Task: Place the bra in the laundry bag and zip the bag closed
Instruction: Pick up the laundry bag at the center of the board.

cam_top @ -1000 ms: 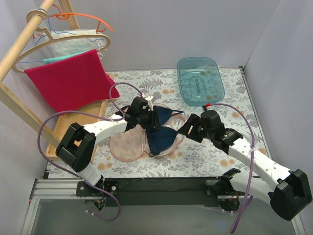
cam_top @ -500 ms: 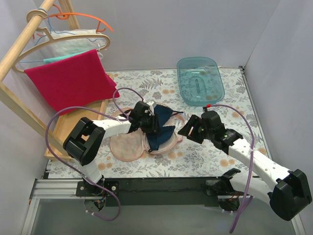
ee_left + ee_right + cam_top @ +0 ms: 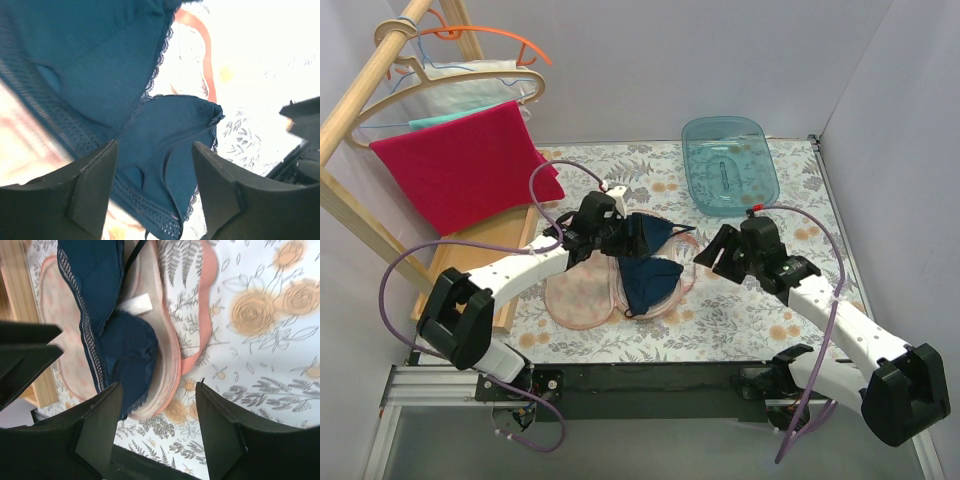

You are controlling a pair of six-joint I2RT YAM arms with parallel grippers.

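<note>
Checking risk at this point: the bra [image 3: 650, 280] lay at table [image 3: 750, 325] centre on top of the bag [image 3: 575, 300], not tucked in. 1 cup sat over the bag's 3 o'clock lobe. The other cup lay inside the 12 o'clock rim, with a thin strap trailing toward 2 o'clock. The bag's 9 o'clock lobe was bare.

The left gripper [image 3: 626, 236] hovered at 10 o'clock of the bra. Its jaws were apart, nothing was pinched between them, and blue fabric showed just beyond the tips in the wrist view. The right gripper [image 3: 708, 257] sat at 3 o'clock of the bra, jaws wide and empty, near the bag's pink rim.

Likely failures, judged from this layout:
- Zipping with the strap over the rim would probably catch fabric in the teeth and jam the slider.
- The right wrist view showed the lace hem lying just inside the bag edge at 6 o'clock, so the same snag risk applied there.
- A push on the soft cup could slide the light bag across the table instead of seating the bra.
- Lace could hook a left fingertip and drag the bra back out on lift.
- The 2 grippers worked close together, so a reach across centre risked a bump.

Zipper pull position: could not tell.
</note>
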